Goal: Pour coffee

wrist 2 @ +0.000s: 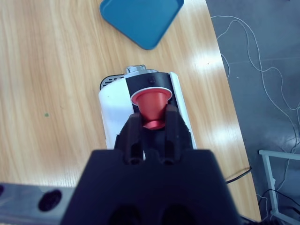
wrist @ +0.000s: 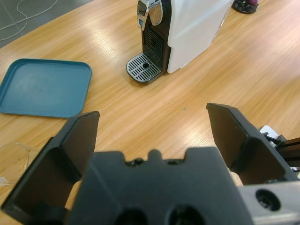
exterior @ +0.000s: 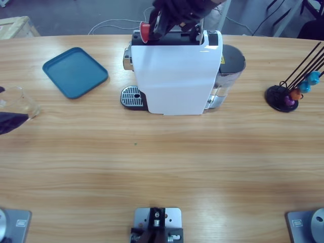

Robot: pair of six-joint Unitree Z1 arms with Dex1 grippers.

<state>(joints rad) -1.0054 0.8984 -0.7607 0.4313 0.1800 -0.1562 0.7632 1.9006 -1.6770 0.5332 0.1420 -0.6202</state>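
Note:
A white coffee machine (exterior: pixel 177 76) stands at the table's far middle, with its drip grate (exterior: pixel 131 96) facing left. My right gripper (wrist 2: pixel 151 121) hovers over the machine's top (wrist 2: pixel 117 108), shut on a red capsule (wrist 2: pixel 151 107). From above, that gripper (exterior: pixel 154 26) and capsule (exterior: pixel 145 31) sit at the machine's back left corner. My left gripper (wrist: pixel 152 136) is open and holds nothing; it points at the grate (wrist: pixel 144 68). A clear glass (exterior: pixel 19 102) stands at the table's left edge beside the left gripper (exterior: pixel 7 122); its rim (wrist: pixel 14 149) shows outside the left jaw. No coffee is in view.
A teal tray (exterior: pixel 75 72) lies left of the machine. A black capsule rack (exterior: pixel 286 96) with coloured capsules stands at the far right. The machine's water tank (exterior: pixel 230 66) sticks out on its right side. Cables run across the floor beyond the table.

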